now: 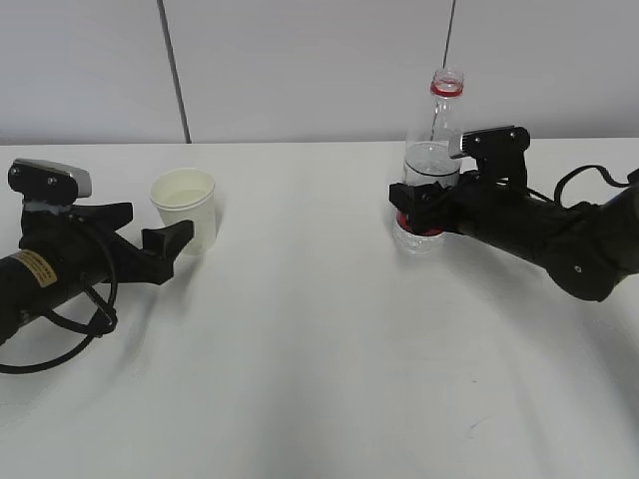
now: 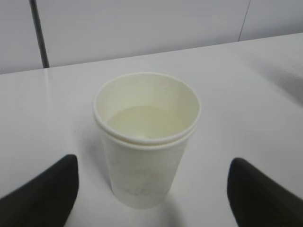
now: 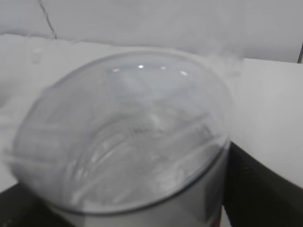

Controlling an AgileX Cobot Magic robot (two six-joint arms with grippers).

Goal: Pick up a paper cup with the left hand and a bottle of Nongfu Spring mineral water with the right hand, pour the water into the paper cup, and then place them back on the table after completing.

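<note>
You have the paper cup (image 2: 147, 142) standing upright on the white bench (image 1: 319, 379), with pale liquid showing inside it, so the pour looks done. The left tool (image 1: 165, 244) sits just beside the cup with its fingers (image 2: 42, 196) spread wide on either side and clear of the cup wall; it has let go.

On your other side the Nongfu Spring water bottle (image 1: 431, 170) also stands upright on the bench, uncapped, with its red neck ring showing and clear water (image 1: 431, 165) in it. The right tool (image 1: 424, 205) is around the bottle's lower body. The right wrist view is filled with the blurred bottle, and you cannot tell from it whether the jaws are clamped or already loosening.

What seems left for you: free the bottle fully and draw both arms back.
</note>
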